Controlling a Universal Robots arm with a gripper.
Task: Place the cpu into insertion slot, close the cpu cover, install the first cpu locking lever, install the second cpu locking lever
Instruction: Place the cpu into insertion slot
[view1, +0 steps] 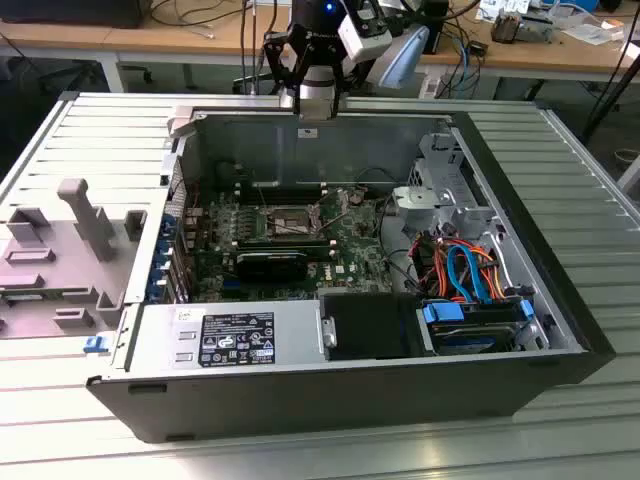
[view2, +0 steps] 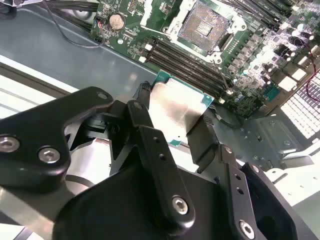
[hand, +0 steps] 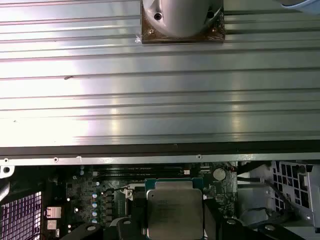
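At the exterior view's left a grey plastic shroud (view1: 70, 250) lies on the worktop (view1: 570, 180), beside an open computer case (view1: 350, 395) laid on its side. Inside, the green circuit board (view1: 350, 250) carries the insertion slot (view1: 290, 222) near its middle. In the second wrist view the socket's dark pin field is bare, with nothing seated. The arm (view1: 313, 95) stands beyond the case's far wall. In both wrist views the tool (view2: 172, 116) is drawn narrow onto the cpu (view2: 177, 100), a finger on each of two opposite edges, the metal top facing the cameras. The chip is held off the board and apart from the slot. Judgement: the first step, placement, is in hand; the later steps are not begun. Seating calls for squaring the chip to the socket and a flat, gentle descent. To the right sit orange and blue cables (view1: 465, 265) and a drive bay (view1: 470, 325). The worktop is ribbed aluminium; wooden desks (view1: 200, 40) with loose wiring stand behind.
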